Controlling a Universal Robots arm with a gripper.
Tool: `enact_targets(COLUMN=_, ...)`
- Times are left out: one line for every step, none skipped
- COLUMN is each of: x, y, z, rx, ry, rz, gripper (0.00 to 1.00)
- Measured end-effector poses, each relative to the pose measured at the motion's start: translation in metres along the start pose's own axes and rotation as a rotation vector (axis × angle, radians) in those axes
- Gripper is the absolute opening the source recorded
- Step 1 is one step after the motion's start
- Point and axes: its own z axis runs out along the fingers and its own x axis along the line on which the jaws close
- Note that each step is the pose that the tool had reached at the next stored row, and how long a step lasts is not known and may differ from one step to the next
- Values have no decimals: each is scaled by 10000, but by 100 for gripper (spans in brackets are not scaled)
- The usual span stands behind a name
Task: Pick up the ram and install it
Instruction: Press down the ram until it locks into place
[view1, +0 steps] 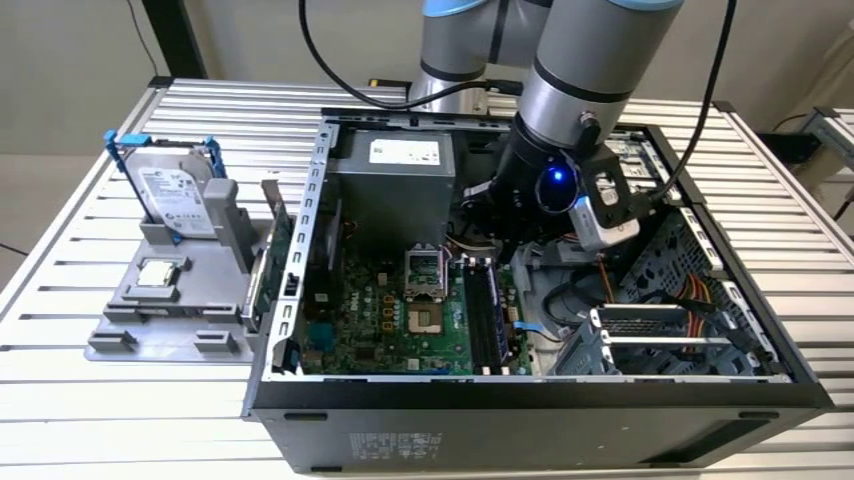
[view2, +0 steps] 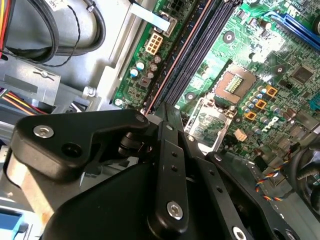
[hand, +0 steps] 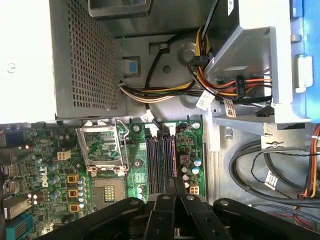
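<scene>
1. In the first wrist view the gripper (hand: 175, 186) is down inside the computer case (view1: 534, 410). Its two fingers are drawn close together and appear to pinch the top edge of the ram (hand: 173, 157).
2. The ram stands on edge in line with the memory slots (hand: 155, 160), beside the open CPU socket (hand: 102, 150).
3. Judged from this, the pick-up is done and the stick has been brought to its slot. I cannot tell whether it is pressed fully home or whether the end latches have closed.
4. Outward from there, white labels sit on the power supply (view1: 400, 150), on the hard drive (view1: 174, 195) in the stand outside the case, and on cable tags. None is legible.
</scene>
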Motion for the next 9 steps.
enact_targets(x=0, y=0, z=0, rx=0, ry=0, rz=-2, gripper=0)
enact_targets(x=0, y=0, z=0, rx=0, ry=0, rz=-3, gripper=0)
enact_targets(x=0, y=0, z=0, rx=1, ry=0, rz=-3, gripper=0)
enact_targets(x=0, y=0, z=0, rx=0, ry=0, rz=-4, gripper=0)
enact_targets(x=0, y=0, z=0, rx=1, ry=0, rz=-5, gripper=0)
enact_targets(x=0, y=0, z=0, rx=0, ry=4, rz=-6, gripper=0)
enact_targets(x=0, y=0, z=0, rx=1, ry=6, rz=-5, gripper=0)
enact_targets(x=0, y=0, z=0, rx=1, ry=6, rz=-5, gripper=0)
enact_targets(x=0, y=-1, z=0, rx=1, ry=6, rz=-4, gripper=0)
